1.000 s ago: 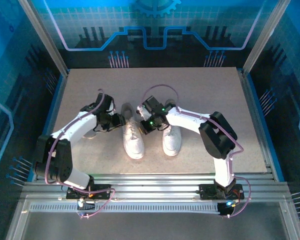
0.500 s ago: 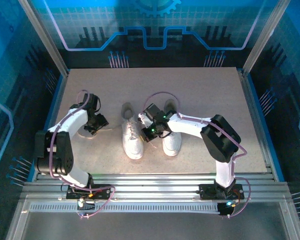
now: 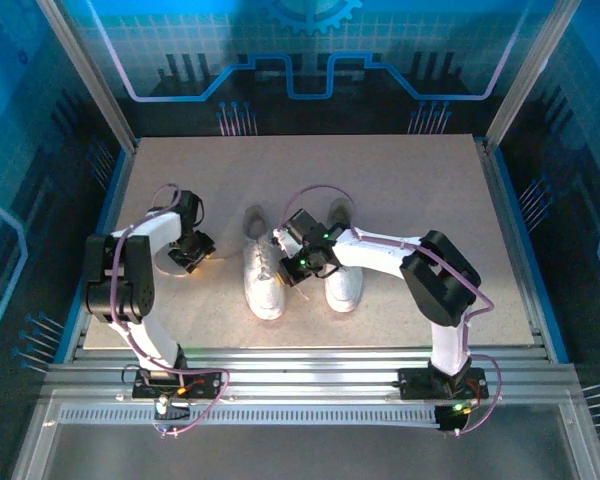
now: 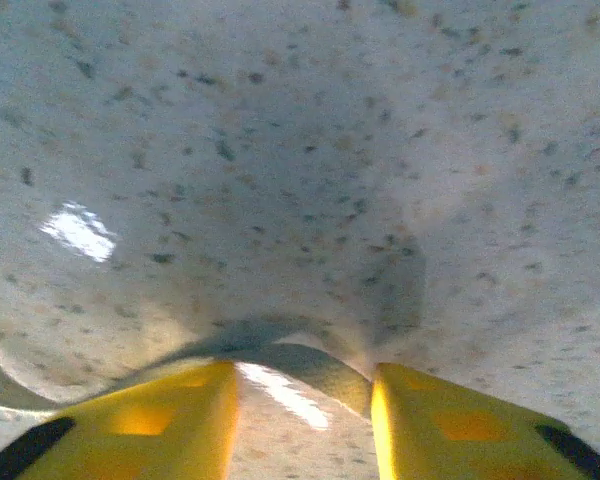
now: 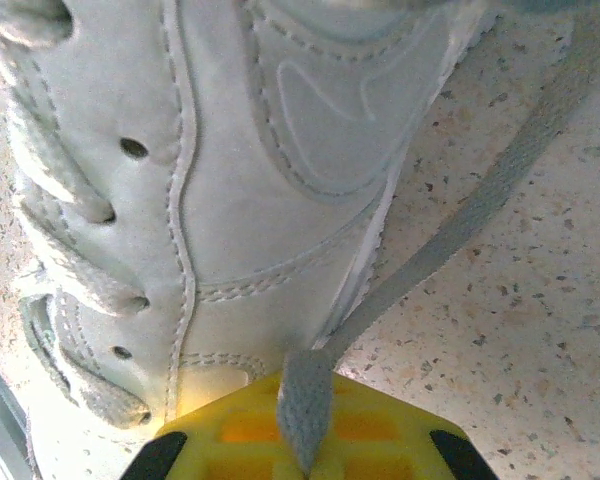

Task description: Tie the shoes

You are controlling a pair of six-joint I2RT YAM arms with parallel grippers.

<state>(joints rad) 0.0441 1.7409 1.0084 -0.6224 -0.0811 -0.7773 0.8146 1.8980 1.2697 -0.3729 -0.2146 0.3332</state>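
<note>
Step in hand: gathering laces; no knot yet.
Shoes: side by side at frame centre on the worktop.
Right pincer: clamped shut on a lace, between the shoes.
Left pincer: at frame left, partly open, astride another lace end.
Next, by judgement: close on that end, then cross both.

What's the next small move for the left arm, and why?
Probably close the left fingers on the lace. It arcs across the open gap between them, over the table, and is not yet pinched. The right fingers are already shut on the other lace strand beside the shoe, so both strands would then be held.
</note>
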